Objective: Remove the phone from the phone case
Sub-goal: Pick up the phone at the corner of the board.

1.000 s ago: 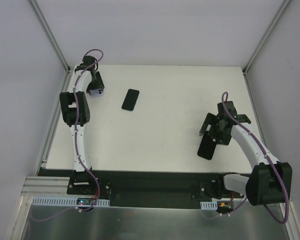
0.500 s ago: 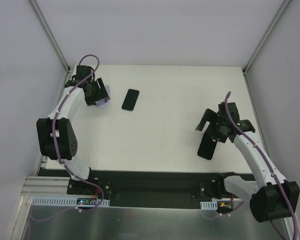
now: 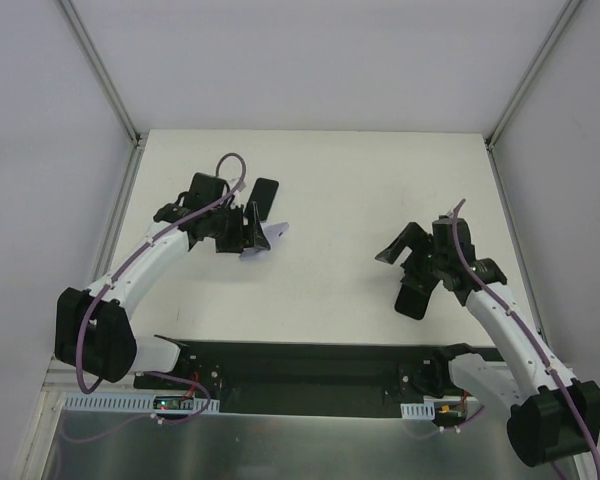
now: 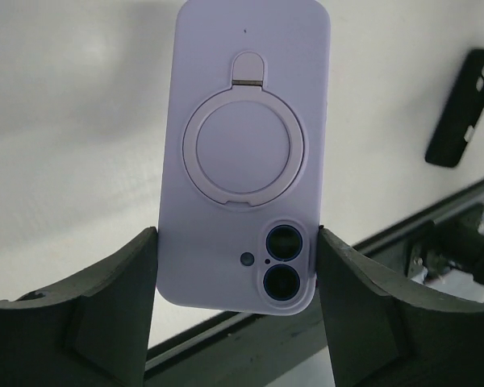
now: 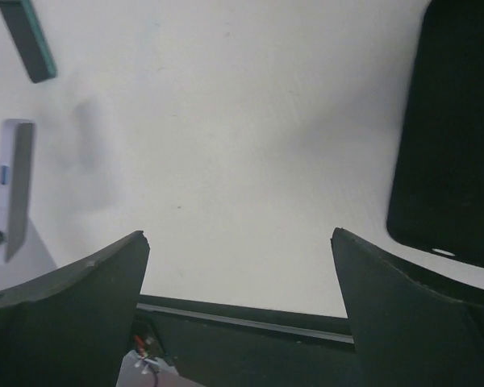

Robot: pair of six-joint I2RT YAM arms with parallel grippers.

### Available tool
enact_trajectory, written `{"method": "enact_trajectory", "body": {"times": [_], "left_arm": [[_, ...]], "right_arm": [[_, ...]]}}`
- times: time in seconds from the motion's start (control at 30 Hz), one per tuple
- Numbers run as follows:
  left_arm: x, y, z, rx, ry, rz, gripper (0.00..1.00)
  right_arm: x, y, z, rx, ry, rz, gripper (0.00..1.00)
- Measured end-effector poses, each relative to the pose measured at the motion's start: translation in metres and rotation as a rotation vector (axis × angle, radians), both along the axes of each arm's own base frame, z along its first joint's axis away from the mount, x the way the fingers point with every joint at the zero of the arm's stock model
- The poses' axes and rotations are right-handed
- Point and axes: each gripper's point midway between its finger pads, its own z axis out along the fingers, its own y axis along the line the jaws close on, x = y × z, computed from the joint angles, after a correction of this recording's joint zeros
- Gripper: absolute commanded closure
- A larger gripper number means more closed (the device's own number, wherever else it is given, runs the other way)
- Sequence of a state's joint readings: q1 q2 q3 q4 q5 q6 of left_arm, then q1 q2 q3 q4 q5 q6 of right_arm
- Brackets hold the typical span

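Observation:
A lavender phone case with a ring holder and the phone's camera lenses showing is held upright between the fingers of my left gripper, which is shut on its lower sides. In the top view my left gripper holds it above the table left of centre. It shows edge-on in the right wrist view. My right gripper is open and empty over the table at the right, apart from the lavender case; its jaws stand wide in its own view.
A black phone case lies just near-right of my right gripper, also in the right wrist view and the left wrist view. Another dark phone-shaped item lies behind my left gripper. The black front rail runs along the table's near edge.
My left arm has swung from the back left corner toward the table's middle, carrying the lavender case. My right gripper has turned and shifted slightly left above the black case.

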State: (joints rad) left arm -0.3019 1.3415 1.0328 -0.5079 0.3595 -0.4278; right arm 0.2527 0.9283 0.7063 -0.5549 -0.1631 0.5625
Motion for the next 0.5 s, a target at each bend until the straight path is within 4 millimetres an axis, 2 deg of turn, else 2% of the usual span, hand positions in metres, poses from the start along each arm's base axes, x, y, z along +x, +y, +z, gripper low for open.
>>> {"method": "enact_trajectory", "body": {"times": [0.13, 0.37, 0.5], "left_arm": [[-0.027, -0.026, 0.009, -0.086, 0.015, -0.117, 0.98], [-0.045, -0.039, 0.023, -0.185, 0.028, -0.195, 0.98], [-0.050, -0.042, 0.025, -0.213, 0.040, -0.217, 0.98]], "right_arm": [[0.011, 0.030, 0.017, 0.117, -0.048, 0.035, 0.01], [0.025, 0.101, 0.050, 0.200, -0.049, 0.229, 0.04], [0.026, 0.131, 0.065, 0.110, -0.096, 0.351, 0.03]]}}
